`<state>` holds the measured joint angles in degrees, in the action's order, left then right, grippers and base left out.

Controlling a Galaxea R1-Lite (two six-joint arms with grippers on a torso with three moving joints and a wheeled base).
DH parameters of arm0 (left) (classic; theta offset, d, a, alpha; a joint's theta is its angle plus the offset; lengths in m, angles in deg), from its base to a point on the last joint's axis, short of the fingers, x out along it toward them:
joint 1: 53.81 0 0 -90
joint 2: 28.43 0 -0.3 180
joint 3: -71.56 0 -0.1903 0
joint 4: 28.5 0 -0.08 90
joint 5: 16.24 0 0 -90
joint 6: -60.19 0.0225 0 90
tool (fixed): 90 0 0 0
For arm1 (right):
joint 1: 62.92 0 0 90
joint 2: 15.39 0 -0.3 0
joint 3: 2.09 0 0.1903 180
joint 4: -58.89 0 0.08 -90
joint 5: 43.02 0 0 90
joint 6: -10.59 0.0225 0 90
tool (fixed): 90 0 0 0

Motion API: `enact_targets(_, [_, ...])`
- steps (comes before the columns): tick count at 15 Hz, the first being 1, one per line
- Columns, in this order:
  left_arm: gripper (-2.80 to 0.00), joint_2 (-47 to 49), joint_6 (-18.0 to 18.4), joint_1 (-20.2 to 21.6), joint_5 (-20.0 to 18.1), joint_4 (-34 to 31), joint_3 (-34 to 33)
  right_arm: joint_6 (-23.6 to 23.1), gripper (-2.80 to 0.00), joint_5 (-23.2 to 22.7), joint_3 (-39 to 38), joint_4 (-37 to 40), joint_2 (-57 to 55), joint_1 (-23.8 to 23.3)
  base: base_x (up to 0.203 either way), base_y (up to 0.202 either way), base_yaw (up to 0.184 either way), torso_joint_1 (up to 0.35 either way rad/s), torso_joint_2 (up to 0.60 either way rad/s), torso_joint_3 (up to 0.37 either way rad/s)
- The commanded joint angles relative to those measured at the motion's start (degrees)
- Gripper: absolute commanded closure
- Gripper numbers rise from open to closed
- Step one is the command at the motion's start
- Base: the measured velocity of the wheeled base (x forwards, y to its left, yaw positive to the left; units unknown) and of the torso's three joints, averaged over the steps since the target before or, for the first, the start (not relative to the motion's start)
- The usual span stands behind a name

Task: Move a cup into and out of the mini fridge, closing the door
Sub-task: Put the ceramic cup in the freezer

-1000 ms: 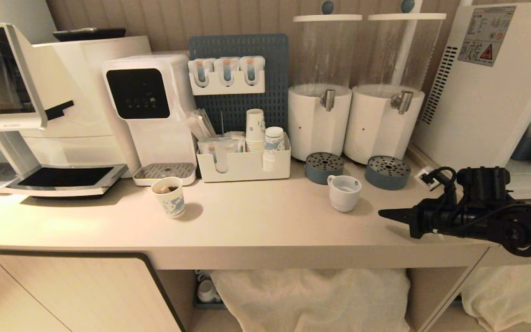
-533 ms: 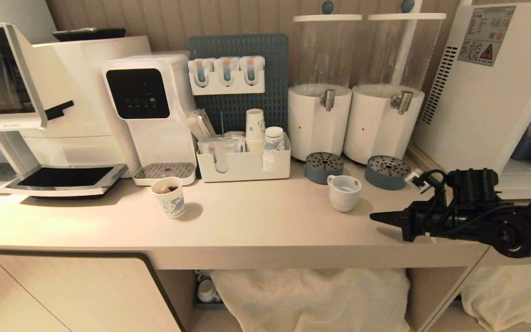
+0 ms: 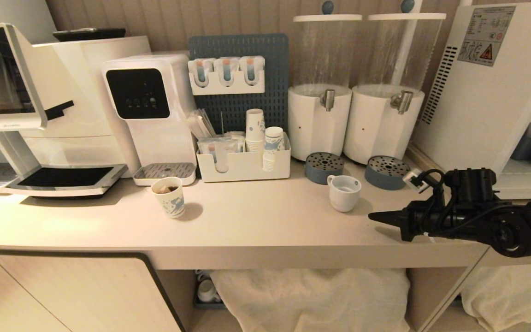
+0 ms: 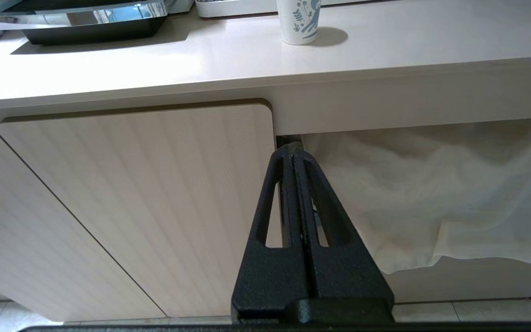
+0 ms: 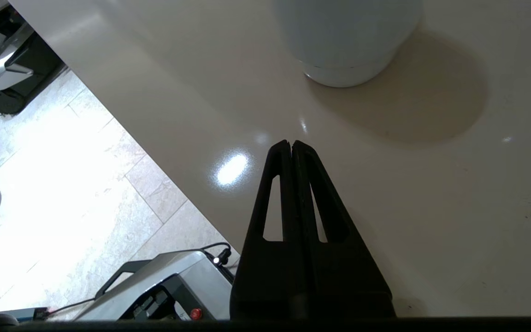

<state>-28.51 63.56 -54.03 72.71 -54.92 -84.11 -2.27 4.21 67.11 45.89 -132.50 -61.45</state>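
The cup (image 3: 344,192) is small, white and round, standing upright on the counter with its little handle at about 10 o'clock. The mini fridge (image 3: 486,87) is a big white box at 2 o'clock from the cup, with a warning sticker on its side

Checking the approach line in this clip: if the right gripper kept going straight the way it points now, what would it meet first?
Most likely the cup. The right gripper, shut and empty, hovers low over the counter pointing at the cup's lower side, with bare counter between them. Height is hard to judge; it may instead graze the counter first.
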Motion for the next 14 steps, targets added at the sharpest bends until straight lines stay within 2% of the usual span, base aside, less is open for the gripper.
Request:
enact_targets(1, [0.0, 0.1, -0.1, 0.0, 0.0, 0.0, 0.0, -0.1, 0.0, -0.2, 0.3, -0.2, 0.0, 0.0, 0.0, 0.0, 0.0, 0.0, 0.0, 0.0])
enact_targets(8, [0.0, 0.1, -0.1, 0.0, 0.0, 0.0, 0.0, -0.5, 0.0, 0.2, 1.0, -0.3, -0.1, 0.0, 0.0, 0.0, 0.0, 0.0, 0.0, 0.0])
enact_targets(9, [0.0, 0.1, -0.1, 0.0, 0.0, 0.0, 0.0, -0.2, -2.8, 0.2, 0.9, -0.2, 0.0, 0.0, 0.0, 0.0, 0.0, 0.0, 0.0, 0.0])
enact_targets(12, [0.0, 0.1, -0.1, 0.0, 0.0, 0.0, 0.0, 2.0, -2.8, 0.3, 1.2, 0.0, 0.4, 0.0, 0.0, 0.0, 0.0, 0.0, 0.0, 0.0])
enact_targets(14, [0.0, 0.1, -0.1, 0.0, 0.0, 0.0, 0.0, 1.9, -2.8, 0.3, 1.1, -0.1, 0.5, 0.0, 0.0, 0.0, 0.0, 0.0, 0.0, 0.0])
